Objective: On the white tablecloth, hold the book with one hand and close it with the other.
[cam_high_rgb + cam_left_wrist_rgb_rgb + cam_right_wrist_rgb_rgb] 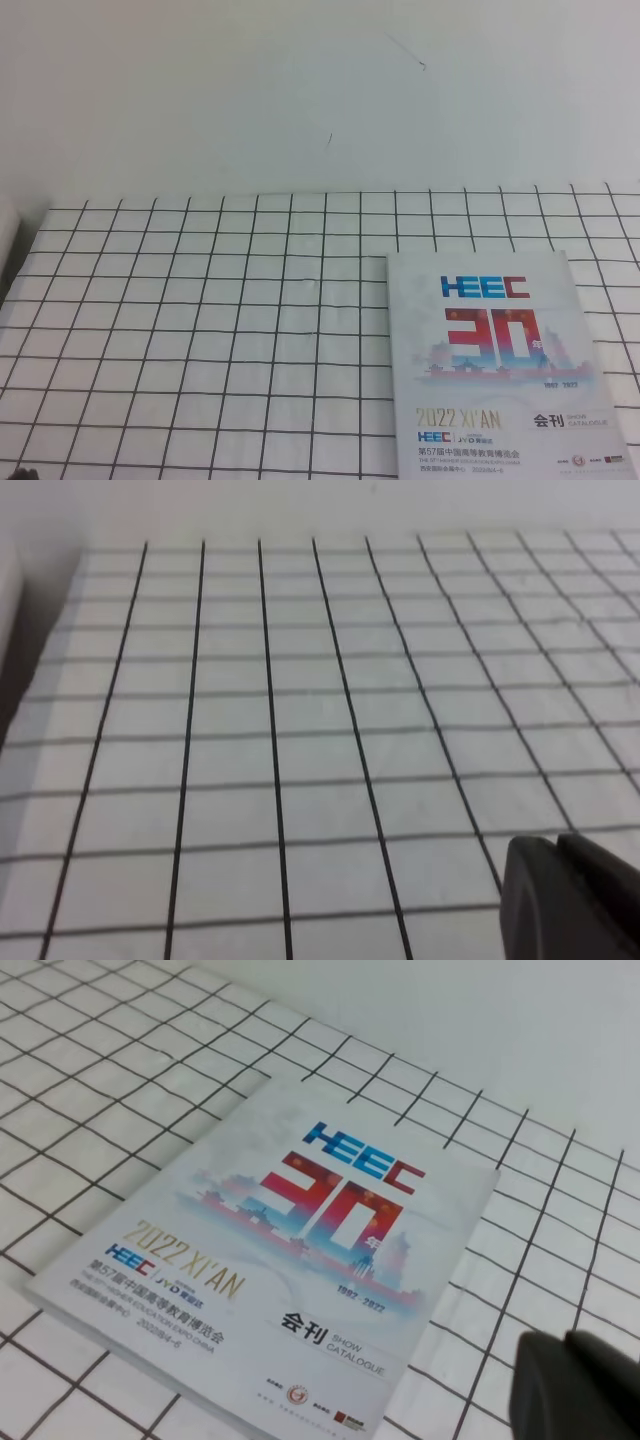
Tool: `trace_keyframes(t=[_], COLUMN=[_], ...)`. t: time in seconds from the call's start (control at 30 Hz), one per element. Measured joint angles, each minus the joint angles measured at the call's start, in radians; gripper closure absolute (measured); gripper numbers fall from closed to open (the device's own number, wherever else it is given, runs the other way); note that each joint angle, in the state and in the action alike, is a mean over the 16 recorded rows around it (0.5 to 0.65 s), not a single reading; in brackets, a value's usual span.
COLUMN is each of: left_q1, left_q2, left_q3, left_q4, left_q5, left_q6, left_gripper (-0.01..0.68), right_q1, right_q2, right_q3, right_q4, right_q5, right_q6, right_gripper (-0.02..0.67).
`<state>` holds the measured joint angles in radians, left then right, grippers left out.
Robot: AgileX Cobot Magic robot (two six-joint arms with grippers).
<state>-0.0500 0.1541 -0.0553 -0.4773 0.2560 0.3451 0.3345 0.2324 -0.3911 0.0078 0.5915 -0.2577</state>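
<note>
On my left wrist camera, the left fingers (pixel 570 890) appeared only as a dark tip at the lower right corner; I could not tell whether they were released or clenched. They held nothing that I could see, and only the white tablecloth (pixel 300 730) with its thin black grid lay in front of them.

On my right wrist camera, the right fingers (pixel 575 1385) likewise showed as a dark mass at the lower right corner, state undeterminable. They sat near the lower right corner of the book (pixel 270 1250), with no contact visible.

The book lay closed and flat, cover up, reading "HEEC", "30" and "2022 XI'AN". In the exterior high view it occupied the lower right of the white tablecloth, below the plain white wall (pixel 300 90).
</note>
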Motion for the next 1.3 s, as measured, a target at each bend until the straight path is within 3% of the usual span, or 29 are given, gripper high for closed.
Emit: trace_keyframes(t=[0.27,0.7,1.3], left_q1=[0.001,0.004,0.004], left_q2=[-0.049,-0.162,-0.166], left_q3=[0.071,0.077,0.072], left_q4=[0.000,0.169,0.359], left_q5=[0.043,0.056,0.073], left_q6=[0.000,-0.025,-0.280], left_gripper=[0.676,0.676,0.676], right_q1=[0.000,0.000,0.000], right_q2=[0.000,-0.002,-0.002], right_q3=[0.000,0.000,0.000], right_q4=[-0.001,-0.002,-0.002], right_q5=[0.033,0.034,0.034], right_q6=[0.000,0.000,0.000], right_gripper=[0.652,0.652,0.652])
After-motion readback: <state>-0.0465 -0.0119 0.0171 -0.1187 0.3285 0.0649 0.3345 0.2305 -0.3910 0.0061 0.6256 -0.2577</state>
